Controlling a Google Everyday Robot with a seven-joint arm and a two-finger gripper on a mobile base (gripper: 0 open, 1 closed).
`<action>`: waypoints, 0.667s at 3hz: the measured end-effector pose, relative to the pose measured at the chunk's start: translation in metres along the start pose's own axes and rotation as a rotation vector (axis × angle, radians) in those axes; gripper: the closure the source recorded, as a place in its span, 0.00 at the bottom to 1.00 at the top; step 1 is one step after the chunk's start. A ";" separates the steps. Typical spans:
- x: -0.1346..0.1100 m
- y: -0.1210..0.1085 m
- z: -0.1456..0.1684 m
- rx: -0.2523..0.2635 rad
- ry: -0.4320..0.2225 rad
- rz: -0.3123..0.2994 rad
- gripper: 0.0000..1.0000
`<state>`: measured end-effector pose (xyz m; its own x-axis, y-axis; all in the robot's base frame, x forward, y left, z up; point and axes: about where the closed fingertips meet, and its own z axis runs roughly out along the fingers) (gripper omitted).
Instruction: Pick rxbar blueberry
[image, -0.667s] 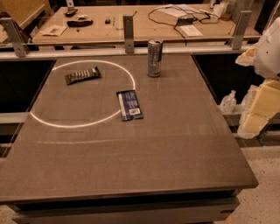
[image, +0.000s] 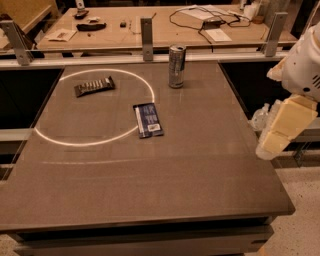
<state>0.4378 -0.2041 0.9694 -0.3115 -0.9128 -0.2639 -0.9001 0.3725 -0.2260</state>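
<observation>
The rxbar blueberry is a flat dark navy-blue wrapper with a white stripe along its left edge and a white label at its near end. It lies flat on the dark table, across the right rim of a white circle marked on the top. My gripper, cream-yellow under the white arm, hangs off the table's right edge. It is well to the right of the bar, above table height and holds nothing that shows.
A tall silver can stands upright behind the bar near the far edge. A brownish-black ridged snack bar lies inside the circle at the upper left. A cluttered workbench with metal posts stands behind the table.
My gripper has shifted slightly left, toward the table's right edge. The bar, can and snack bar have not moved.
</observation>
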 end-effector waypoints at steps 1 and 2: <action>-0.002 0.006 0.011 0.015 -0.060 0.131 0.00; -0.002 0.012 0.023 0.046 -0.166 0.216 0.00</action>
<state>0.4340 -0.1942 0.9458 -0.4373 -0.7729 -0.4599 -0.8020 0.5665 -0.1895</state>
